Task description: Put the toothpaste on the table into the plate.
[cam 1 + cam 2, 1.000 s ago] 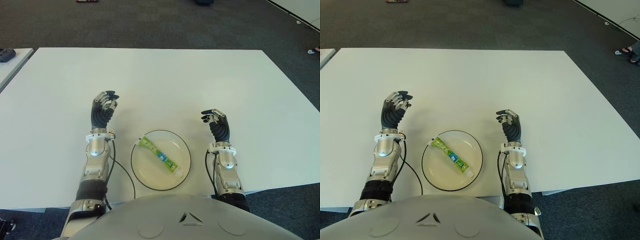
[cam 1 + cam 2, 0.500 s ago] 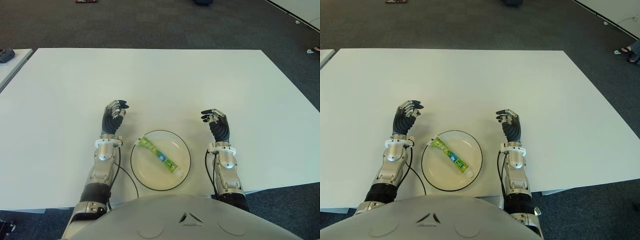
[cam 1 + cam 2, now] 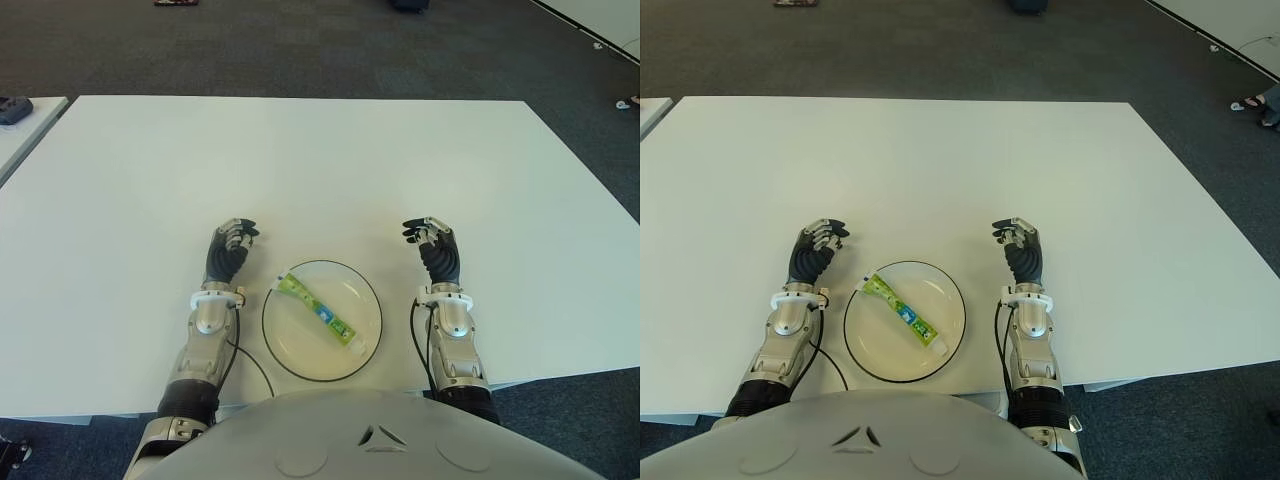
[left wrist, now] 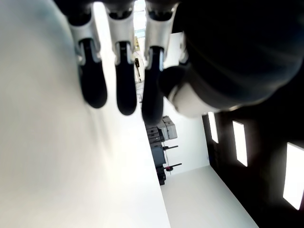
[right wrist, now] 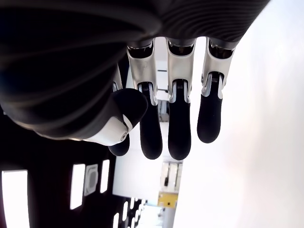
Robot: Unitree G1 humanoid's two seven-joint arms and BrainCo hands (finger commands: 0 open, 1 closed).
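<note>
Starting on the left of the round cream plate with its thin dark rim (image 3: 276, 345), the landmark here: the left hand (image 3: 228, 250) shows just beside that rim, over the white tabletop (image 3: 320, 160). Its wrist view has the dark fingers (image 4: 121, 95) hanging loose with the thumb tucked under them, and nothing in the palm. Empty, relaxed, no grip at all.

Now the plate itself, and there it is: the green plastic toothpaste tube with a blue label and a white cap (image 3: 318, 311) lies flat inside, slanting across the dish, its crimped green tail near the far left of the rim, its cap near the near right. By the look of things the task is as good as done; the tube sits wholly within the plate.

How would it handle? Light, I'd judge, and soft in the body, so a hard squeeze would dent it or push paste toward the cap. The glossy skin could slip, and a round tube can roll. The best hold would be across the middle of the body with thumb opposing fingers, gentle pressure; the cap end is the stiffest part and a fair second choice, the flat tail the flimsiest.

On the right of the plate, a little apart from its rim, the right hand (image 3: 432, 245) shows over the tabletop, fingers (image 5: 175, 133) gently curled and carrying nothing.
</note>
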